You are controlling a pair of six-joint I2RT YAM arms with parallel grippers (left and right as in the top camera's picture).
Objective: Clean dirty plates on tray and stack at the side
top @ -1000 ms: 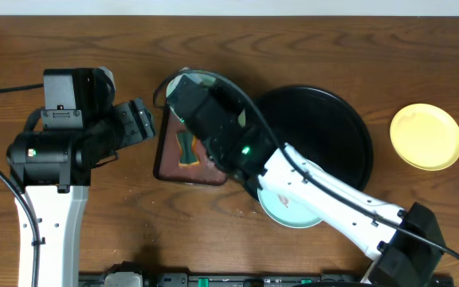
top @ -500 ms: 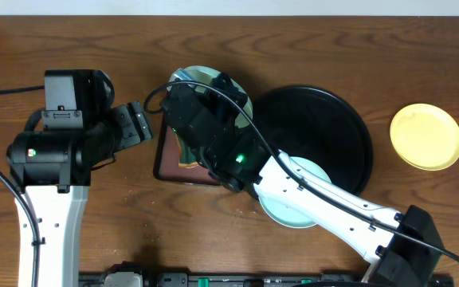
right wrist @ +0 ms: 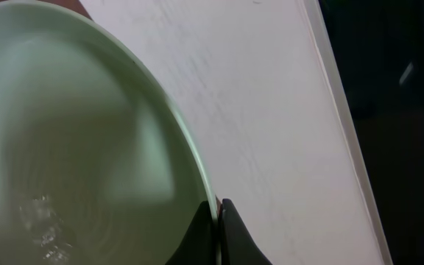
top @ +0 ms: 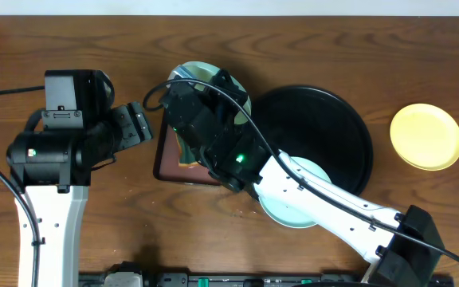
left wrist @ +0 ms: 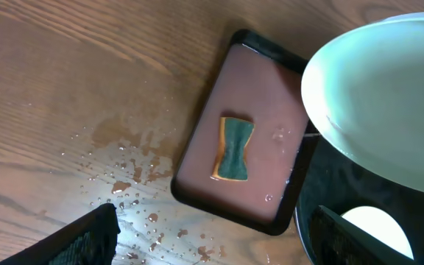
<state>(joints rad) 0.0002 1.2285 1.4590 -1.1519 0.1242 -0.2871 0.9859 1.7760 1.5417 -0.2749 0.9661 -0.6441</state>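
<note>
Right gripper (right wrist: pixel 217 217) first: nips the thin rim of a pale mint plate (left wrist: pixel 389 103), raised and tilted over the edge of the brown tray (left wrist: pixel 263 169), beside the black tray (top: pixel 349 127). Looks light and stiff, yet glossy, perhaps wet, so probably slippery and breakable; best taken squarely at the rim. Left gripper (left wrist: pixel 216 213) spread wide, holding nothing.
</note>
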